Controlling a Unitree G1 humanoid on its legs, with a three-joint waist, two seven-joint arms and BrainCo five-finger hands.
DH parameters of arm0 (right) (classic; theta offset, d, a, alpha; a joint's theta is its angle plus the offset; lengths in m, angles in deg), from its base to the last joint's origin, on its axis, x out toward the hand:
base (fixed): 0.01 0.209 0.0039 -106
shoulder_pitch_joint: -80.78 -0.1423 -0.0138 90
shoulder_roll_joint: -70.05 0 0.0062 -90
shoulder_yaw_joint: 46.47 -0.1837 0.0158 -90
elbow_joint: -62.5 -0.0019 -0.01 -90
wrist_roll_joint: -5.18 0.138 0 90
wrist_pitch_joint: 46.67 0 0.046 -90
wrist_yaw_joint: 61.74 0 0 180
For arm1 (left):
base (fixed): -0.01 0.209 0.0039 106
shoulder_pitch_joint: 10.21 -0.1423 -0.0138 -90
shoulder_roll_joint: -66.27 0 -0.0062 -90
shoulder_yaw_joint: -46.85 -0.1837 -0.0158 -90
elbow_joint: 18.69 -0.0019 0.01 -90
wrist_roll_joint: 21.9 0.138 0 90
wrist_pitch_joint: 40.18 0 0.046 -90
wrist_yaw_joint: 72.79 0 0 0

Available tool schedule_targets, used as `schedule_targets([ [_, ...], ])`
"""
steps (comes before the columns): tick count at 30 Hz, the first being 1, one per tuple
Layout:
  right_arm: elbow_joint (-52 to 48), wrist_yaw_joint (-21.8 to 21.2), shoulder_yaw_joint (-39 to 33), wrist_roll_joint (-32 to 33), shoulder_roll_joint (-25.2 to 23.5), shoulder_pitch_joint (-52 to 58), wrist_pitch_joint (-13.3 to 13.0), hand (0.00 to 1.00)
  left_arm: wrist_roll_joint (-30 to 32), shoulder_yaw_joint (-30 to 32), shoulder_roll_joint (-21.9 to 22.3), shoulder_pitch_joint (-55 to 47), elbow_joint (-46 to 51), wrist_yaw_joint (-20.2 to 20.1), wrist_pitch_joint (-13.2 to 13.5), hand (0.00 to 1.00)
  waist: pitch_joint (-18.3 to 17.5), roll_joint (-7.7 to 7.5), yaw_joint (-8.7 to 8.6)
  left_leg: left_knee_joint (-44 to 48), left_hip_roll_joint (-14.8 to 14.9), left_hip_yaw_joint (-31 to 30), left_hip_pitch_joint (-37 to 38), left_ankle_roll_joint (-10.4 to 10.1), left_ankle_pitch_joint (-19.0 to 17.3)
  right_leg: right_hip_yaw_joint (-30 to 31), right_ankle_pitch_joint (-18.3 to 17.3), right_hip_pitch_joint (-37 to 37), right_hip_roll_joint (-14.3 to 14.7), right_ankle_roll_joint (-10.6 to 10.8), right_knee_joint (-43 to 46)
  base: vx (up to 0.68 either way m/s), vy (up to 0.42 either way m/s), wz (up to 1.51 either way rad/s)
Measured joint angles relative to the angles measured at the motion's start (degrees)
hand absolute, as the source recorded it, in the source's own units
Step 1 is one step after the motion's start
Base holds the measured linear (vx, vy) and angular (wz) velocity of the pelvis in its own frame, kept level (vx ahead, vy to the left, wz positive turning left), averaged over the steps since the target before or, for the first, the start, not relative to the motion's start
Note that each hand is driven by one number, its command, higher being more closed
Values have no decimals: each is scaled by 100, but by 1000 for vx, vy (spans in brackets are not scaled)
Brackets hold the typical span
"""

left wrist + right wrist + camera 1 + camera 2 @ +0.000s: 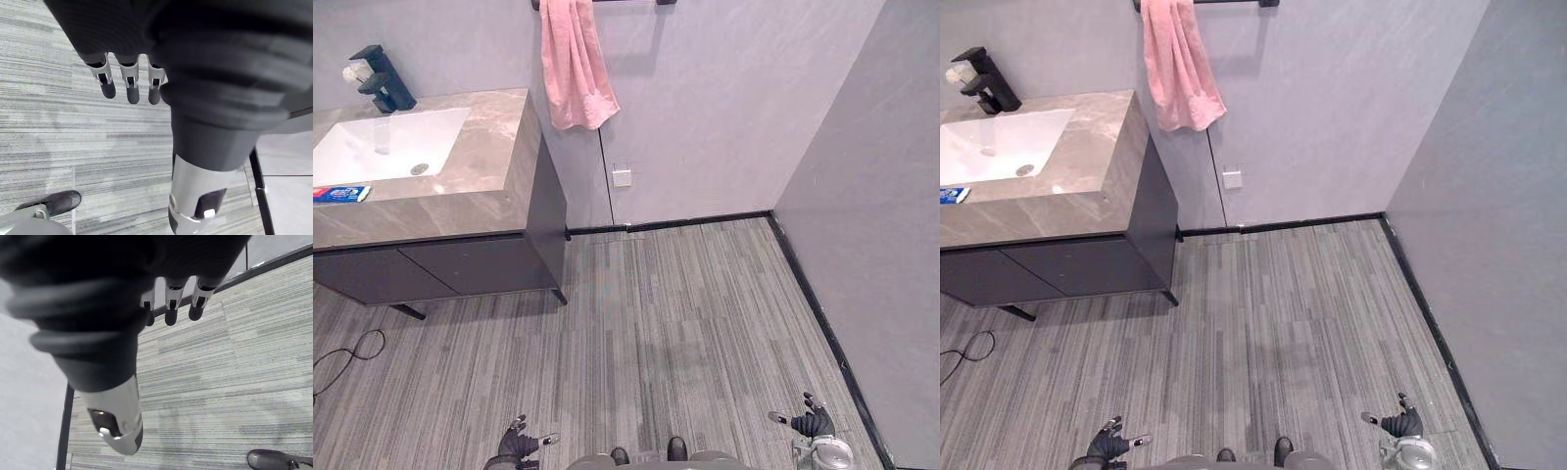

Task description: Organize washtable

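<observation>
The washtable (494, 147) stands far off at the left, with a marble top over a dark cabinet (460, 264). A white sink (362, 152) is set into it, behind it a black faucet (384, 78) with a small white object (354, 71) beside it. A blue and red toothpaste tube (340, 194) lies on the counter's front left. A pink towel (573, 69) hangs from a wall bar. My left hand (519, 446) and right hand (813, 423) hang low over the floor, far from the table. Both are open and hold nothing, fingers (128, 81) straight, as are the right fingers (171, 308).
Grey striped plank floor (685, 313) stretches between me and the washtable. A grey wall (881, 215) with black skirting closes the right side. A small white wall plate (622, 177) sits on the back wall beside the cabinet.
</observation>
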Motion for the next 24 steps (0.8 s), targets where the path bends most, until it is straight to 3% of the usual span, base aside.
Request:
schedule_targets([
  [14, 249, 8, 49, 9, -57, -159, 65, 0, -2, 26, 39, -10, -6, 118, -24, 0, -11, -44, 30, -6, 15, 143, -218, 2, -1, 162, 131, -209, 24, 2, -126, -13, -4, -5],
  [19, 258, 10, 50, 8, -115, -273, 90, 0, -2, 42, 40, 22, 10, 122, -27, 0, 0, -63, 142, 288, 105, 437, -448, 47, -234, 424, 106, -458, 84, 42, -45, -10, -6, -33],
  [22, 279, 10, 50, 7, -141, -333, 192, 0, -5, 45, 40, 76, 84, 126, -26, 0, 52, -81, 159, 618, 179, 535, -612, 63, -469, 532, -134, -669, 115, 115, 339, 47, 15, -20],
  [24, 280, 16, 52, 5, -145, -338, 202, 0, -12, 48, 36, 64, 177, 129, -28, 0, 63, -93, 167, 942, 223, 581, -677, 91, -737, 532, -608, -1024, 113, 247, 1252, 93, 50, -11],
])
